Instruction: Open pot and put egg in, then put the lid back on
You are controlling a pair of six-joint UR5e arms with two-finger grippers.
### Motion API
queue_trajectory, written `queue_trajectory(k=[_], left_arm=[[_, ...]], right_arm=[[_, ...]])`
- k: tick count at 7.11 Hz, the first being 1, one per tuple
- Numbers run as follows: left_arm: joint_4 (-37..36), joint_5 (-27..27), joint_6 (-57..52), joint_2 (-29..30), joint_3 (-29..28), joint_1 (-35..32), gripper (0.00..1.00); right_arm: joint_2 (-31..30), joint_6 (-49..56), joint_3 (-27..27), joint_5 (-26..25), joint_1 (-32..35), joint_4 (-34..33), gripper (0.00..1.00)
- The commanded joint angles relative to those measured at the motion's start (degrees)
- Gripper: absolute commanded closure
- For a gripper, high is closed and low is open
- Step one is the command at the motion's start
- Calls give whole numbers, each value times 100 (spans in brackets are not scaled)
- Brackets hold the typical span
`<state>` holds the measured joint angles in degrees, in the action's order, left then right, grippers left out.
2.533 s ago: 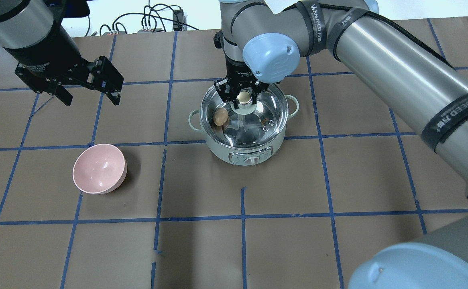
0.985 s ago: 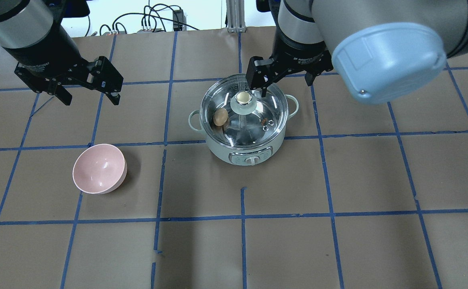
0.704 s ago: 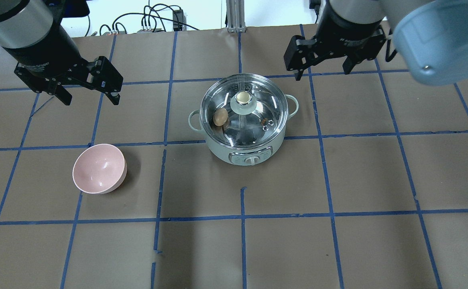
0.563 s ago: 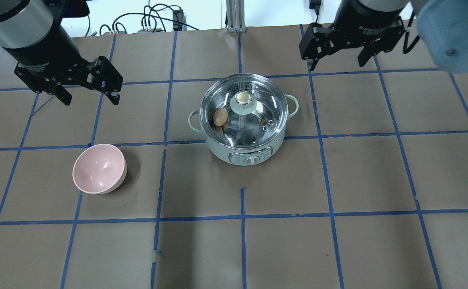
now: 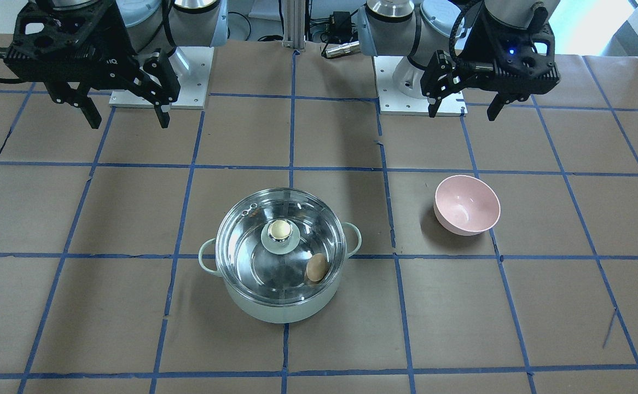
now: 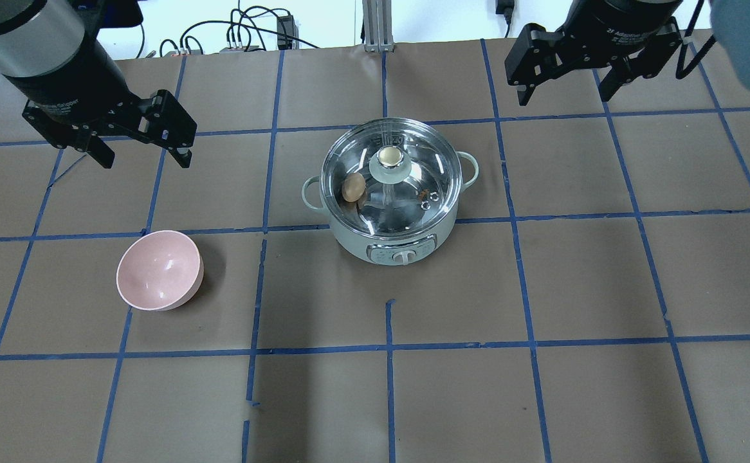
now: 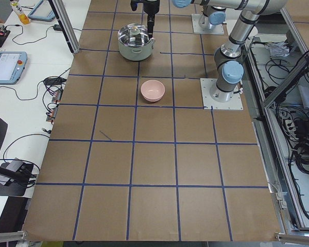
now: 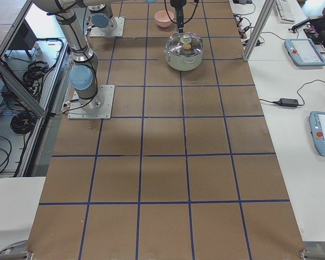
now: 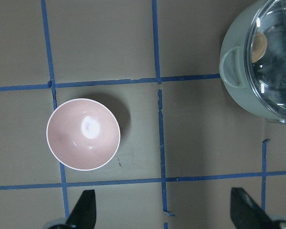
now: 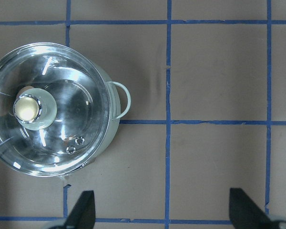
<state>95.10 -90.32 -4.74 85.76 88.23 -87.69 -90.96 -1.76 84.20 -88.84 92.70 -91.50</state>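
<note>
Seen from above and behind a two-armed robot: a table covered in brown paper and marked into squares with blue tape. Taking that overhead view as a clock face, a mint-green electric pot stands just toward 12 o'clock from the centre. The control dial on its front wall faces 6 o'clock, toward the robot.

The clear glass lid sits level on the pot, its metal edge meeting the pot's rim all the way round. Its cream-topped knob stands upright in the middle. Through the glass, the tan-brown egg lies on the steel floor of the pot, at about 8 o'clock from the knob and close to the wall. It probably rests there because a round egg rolls outward until the wall stops it.

A pink bowl sits alone at about 8 o'clock from the pot, well apart from it and empty.

The left gripper hangs above the table near 9 o'clock from the pot, fingers spread wide and holding nothing. The right gripper hangs at about 2 o'clock, also spread wide and empty. Both point downward and touch nothing. They stand well to either side of the pot, most likely to avoid knocking the lid.

With the egg inside and the lid seated, the task looks finished. The one visible risk is a bump that slides the lid off the rim.
</note>
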Motion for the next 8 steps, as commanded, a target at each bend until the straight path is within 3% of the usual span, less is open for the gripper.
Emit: queue_trajectory(k=[1,8], left_arm=[[-1,32,34,2,-25,67,0],[8,41,34,2,-16,111,0]], right_arm=[[0,-8,0,16,-6,97,0],[0,-52,61,-37,20,88,0]])
